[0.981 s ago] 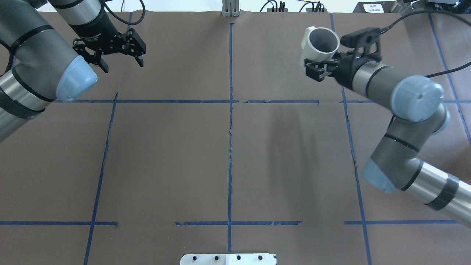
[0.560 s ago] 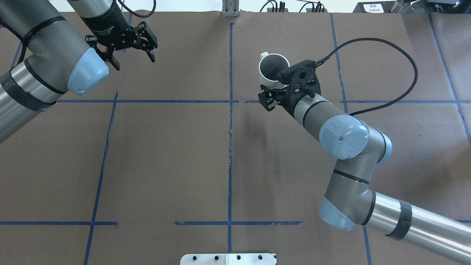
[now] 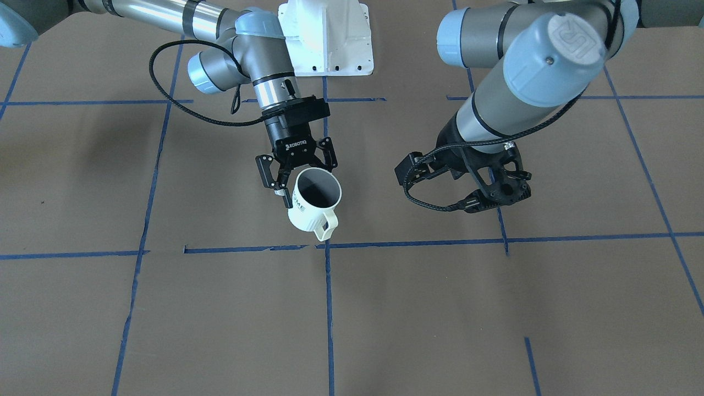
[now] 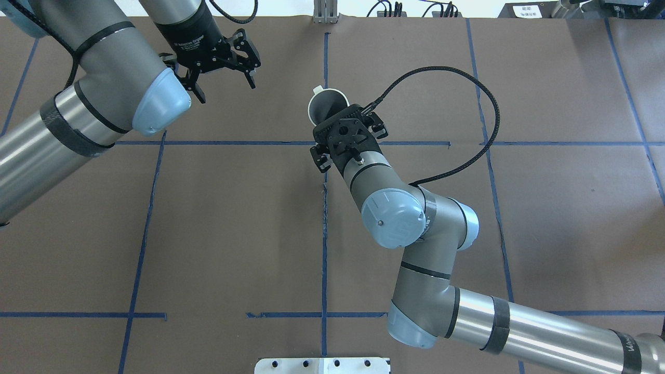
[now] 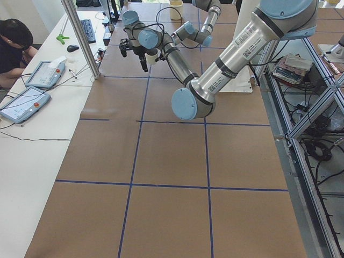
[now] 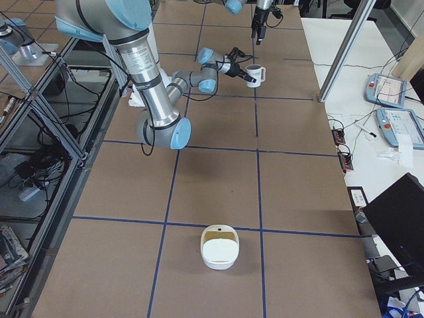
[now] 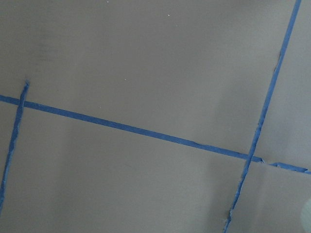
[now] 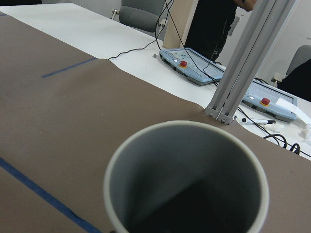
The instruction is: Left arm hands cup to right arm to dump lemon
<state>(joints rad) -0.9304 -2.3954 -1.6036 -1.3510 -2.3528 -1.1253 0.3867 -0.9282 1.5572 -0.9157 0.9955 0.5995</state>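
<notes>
Both arms have swung in toward the middle tape line since a moment ago, and the cup has travelled inward with the right one.

From the overhead view, the left claw (image 4: 226, 92) hangs with its fingers spread and nothing in them, near the cup but not touching it. Next comes the cup (image 4: 323, 105), just beside the centre line and, as far as I can tell, held clear of the tabletop (image 4: 234, 234) with its mouth up. The right claw (image 3: 290, 192) is clamped on its wall near the rim, opposite the handle (image 3: 325, 226), which points away from the robot.

It looks like a glazed mug: stiff, fairly light for these arms, slick on the surface and likely to chip or break if dropped. The smooth wall should give the pads little bite. I'd hold it across the wall or body and leave the squarish handle free, since a grip there would let it swing.

I see no lemon; the cup's bottom is too dark to judge.

Behind the right wrist loops a black cable (image 4: 483, 119). A white container (image 6: 218, 248) sits well apart, and an aluminium post (image 8: 243, 58) and control pendants (image 8: 187, 65) stand beyond the tabletop's far edge.
</notes>
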